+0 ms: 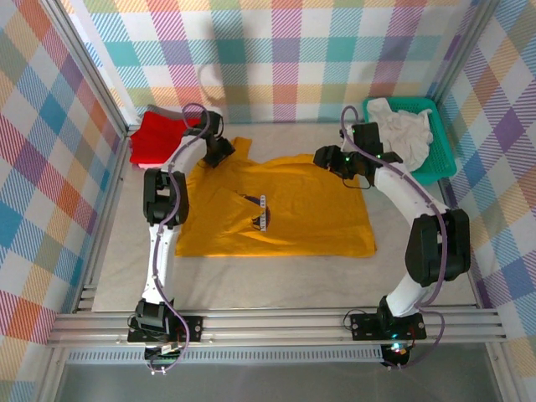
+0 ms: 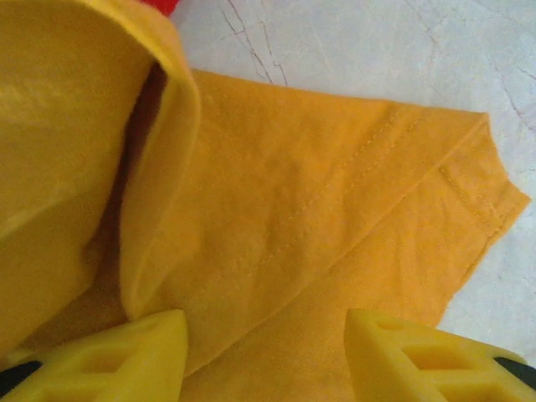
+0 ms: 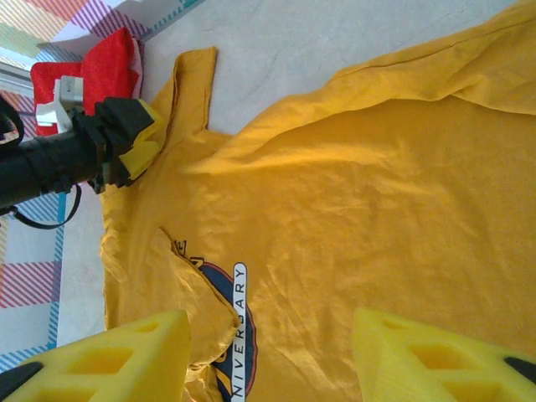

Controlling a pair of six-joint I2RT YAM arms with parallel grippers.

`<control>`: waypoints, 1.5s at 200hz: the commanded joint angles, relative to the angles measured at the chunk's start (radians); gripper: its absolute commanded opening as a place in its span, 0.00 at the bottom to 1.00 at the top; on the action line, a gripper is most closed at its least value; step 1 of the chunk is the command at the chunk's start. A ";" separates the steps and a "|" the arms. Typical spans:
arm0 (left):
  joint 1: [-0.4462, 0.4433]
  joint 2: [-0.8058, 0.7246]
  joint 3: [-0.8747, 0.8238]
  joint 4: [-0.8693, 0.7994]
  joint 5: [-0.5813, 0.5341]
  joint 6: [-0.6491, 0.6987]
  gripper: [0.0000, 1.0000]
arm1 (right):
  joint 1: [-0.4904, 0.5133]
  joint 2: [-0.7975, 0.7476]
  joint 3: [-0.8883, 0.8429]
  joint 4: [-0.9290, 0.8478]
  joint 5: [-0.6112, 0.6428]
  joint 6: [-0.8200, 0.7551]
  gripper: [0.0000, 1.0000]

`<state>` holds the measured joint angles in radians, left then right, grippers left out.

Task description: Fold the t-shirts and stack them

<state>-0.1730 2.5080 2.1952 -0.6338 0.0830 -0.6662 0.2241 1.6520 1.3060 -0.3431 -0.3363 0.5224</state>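
At table centre the mustard-yellow t-shirt (image 1: pixel 285 213) lies spread, logo (image 1: pixel 255 209) up, with a folded-over flap covering part of the print. At its 11 o'clock corner the left gripper (image 1: pixel 219 151) sits low over the sleeve (image 2: pixel 352 209), jaws wide, nothing held. At 1 o'clock the right gripper (image 1: pixel 328 159) hovers above the upper edge, jaws likewise wide and empty. Note the raised fold (image 2: pixel 159 167) beside the left fingers: if you close here, you likely pinch that loose flap alone, or two layers at once, and the fold comes out skewed. Uneven lift between the two arms probably drags the body and shifts the flap over the print. The red t-shirt (image 1: pixel 157 138) lies just beside the left gripper at 10 o'clock; an outward sweep may snag it. The off-white t-shirt (image 1: pixel 404 130) rests in the teal basket (image 1: pixel 442 163) at 2 o'clock, close to the right arm. Open room lies toward 6 o'clock, where bare table (image 1: pixel 276 280) runs between the hem and the near rail (image 1: pixel 276 322).
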 commanded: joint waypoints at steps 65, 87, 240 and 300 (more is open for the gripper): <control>-0.020 -0.122 -0.178 0.106 -0.042 -0.026 0.51 | 0.001 -0.076 -0.076 0.026 -0.028 0.001 0.54; -0.023 -0.180 -0.231 0.136 -0.061 -0.027 0.51 | 0.001 -0.075 -0.078 0.019 -0.023 -0.007 0.54; -0.019 -0.169 -0.248 0.118 -0.123 -0.016 0.45 | 0.001 -0.067 -0.090 0.039 -0.047 0.009 0.54; -0.020 -0.105 -0.184 0.118 -0.098 -0.012 0.40 | 0.001 -0.078 -0.100 0.035 -0.040 0.010 0.54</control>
<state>-0.1894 2.3669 1.9717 -0.4942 -0.0196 -0.6876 0.2241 1.5997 1.2152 -0.3294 -0.3580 0.5232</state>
